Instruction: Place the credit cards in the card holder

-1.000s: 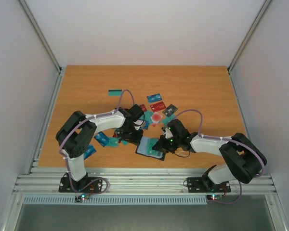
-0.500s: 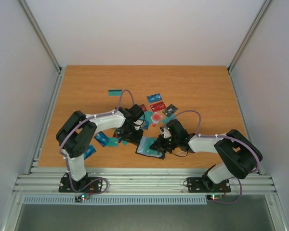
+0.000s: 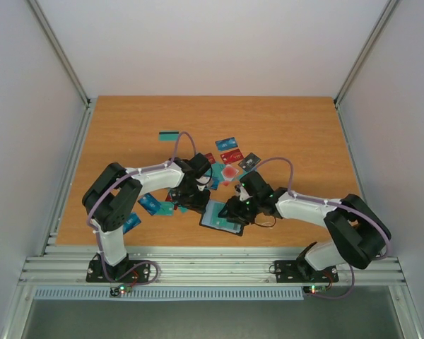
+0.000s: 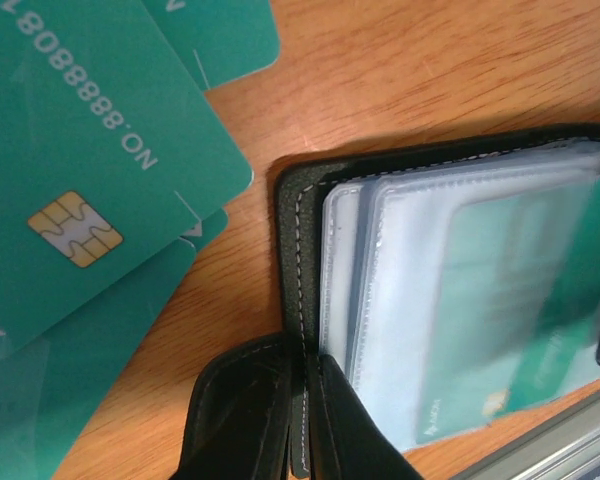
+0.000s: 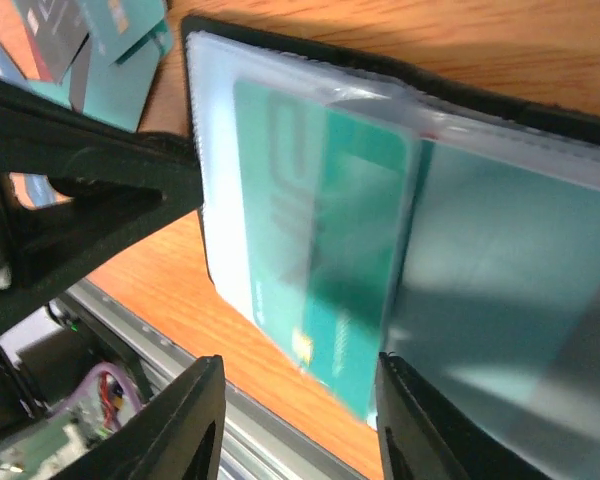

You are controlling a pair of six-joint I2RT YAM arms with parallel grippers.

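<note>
At table [image 3: 127,127] front, black clear-sleeved card holder [image 3: 222,217]; left tool [image 4: 305,400] tight on it, right tool [image 5: 300,365] ajar.

The card holder [image 3: 221,215] lies on the surface [image 3: 127,127], lower centre in the top view, between my left arm [image 3: 150,176] and right arm [image 3: 305,207]. The credit cards [image 3: 230,157] lie scattered above and left of it; one sits inside it.
</note>
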